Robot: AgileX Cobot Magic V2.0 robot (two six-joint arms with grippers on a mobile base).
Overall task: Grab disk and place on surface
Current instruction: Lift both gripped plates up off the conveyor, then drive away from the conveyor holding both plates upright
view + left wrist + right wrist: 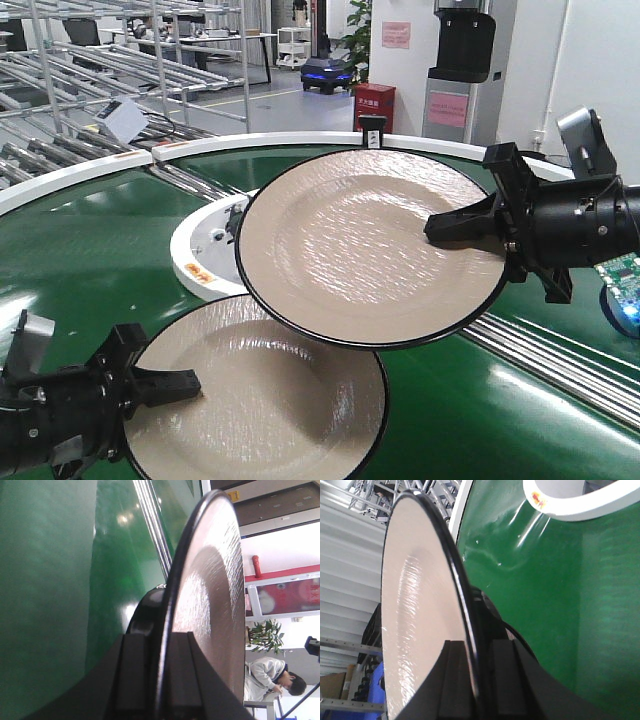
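Two beige disks with black rims hang above the green belt. The upper disk (360,250) is tilted, and my right gripper (445,228) is shut on its right rim. It overlaps the lower disk (270,400), whose left rim is pinched by my left gripper (185,385). In the left wrist view that disk (210,595) stands edge-on between the shut fingers of the left gripper (162,642). The right wrist view shows its disk (415,605) clamped in the right gripper (477,650). The dark tabletop with the taped rectangle is out of view.
The green ring-shaped conveyor belt (80,250) lies under both disks, around a white inner hub (195,255). A metal rail (560,365) runs along the belt at the right. Metal racks (100,60) and a blue mobile robot (328,72) stand behind.
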